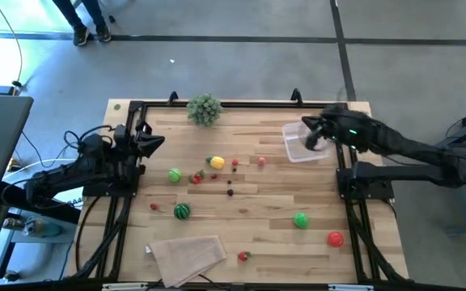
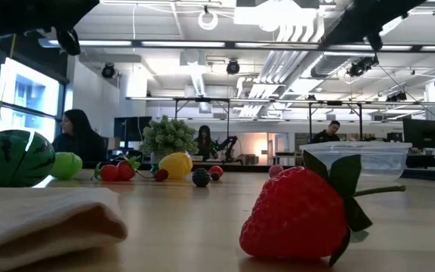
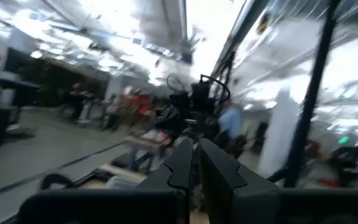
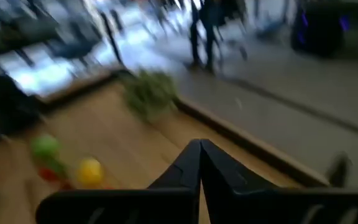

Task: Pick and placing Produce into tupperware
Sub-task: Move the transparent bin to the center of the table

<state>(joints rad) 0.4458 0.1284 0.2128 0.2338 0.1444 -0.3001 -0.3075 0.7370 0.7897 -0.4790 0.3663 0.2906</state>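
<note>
Nothing's in the tub (image 1: pixel 302 146) yet — it sits empty at upper right of the high view, long axis running roughly left to right, open side up. Every piece of produce is out on the table (image 1: pixel 257 234): lemon (image 1: pixel 217 162) mid-frame, melon (image 1: pixel 183 212) lower left, strawberry (image 1: pixel 243 256) near the bottom. Right gripper (image 1: pixel 309 125) hangs over the tub's far edge, clenched, carrying nothing. Left gripper (image 1: pixel 158 143) is moving by the left rail, clenched too, empty.

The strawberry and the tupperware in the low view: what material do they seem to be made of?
The strawberry looks like moulded plastic: matte red skin with regular dimples, stiff green leaves. The tupperware seems thin clear plastic; the room shows through its walls.
</note>
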